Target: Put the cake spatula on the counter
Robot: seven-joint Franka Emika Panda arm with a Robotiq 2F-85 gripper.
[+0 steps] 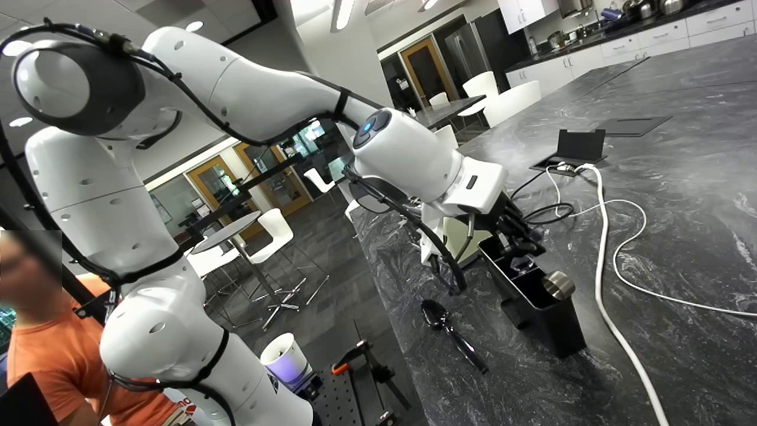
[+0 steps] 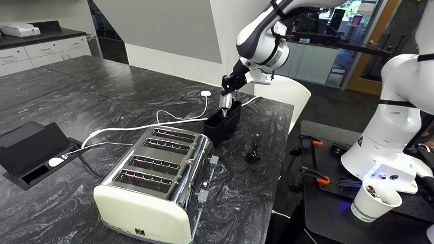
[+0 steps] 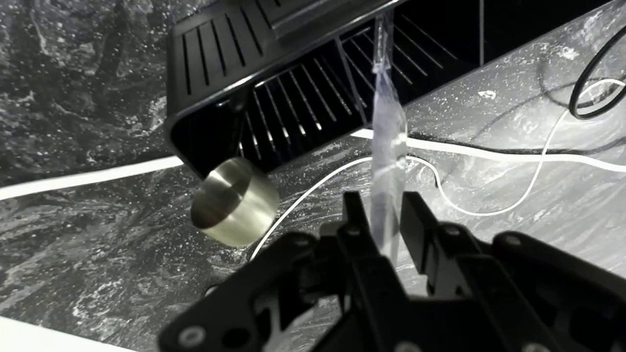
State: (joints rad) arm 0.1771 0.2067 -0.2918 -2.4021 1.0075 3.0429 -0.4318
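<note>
Gripper (image 3: 382,208): jaws parted approx. blade width, grip can't be confirmed | cake spatula (image 3: 389,137): stood in blk caddy (image 2: 228,125), blade near btwn jaws, handle far (wrist view) | lift along long axis advised bef. counter (image 2: 244,206)

Counter (image 2: 77,102) is dark grey, glossy, marbled with pale veins. On it: cream-and-silver four-slot toaster (image 2: 145,209), upright black caddy (image 1: 562,334) near the toaster, shiny black spoon (image 1: 455,338) lying between caddy and counter edge, apart from the caddy. Also a thick white cable (image 1: 599,278), a thin white cable (image 1: 686,303) ending in a small white block (image 2: 205,93), and a black cable (image 2: 88,167) by a hatch (image 2: 18,179) with raised flap (image 2: 39,146).
</note>
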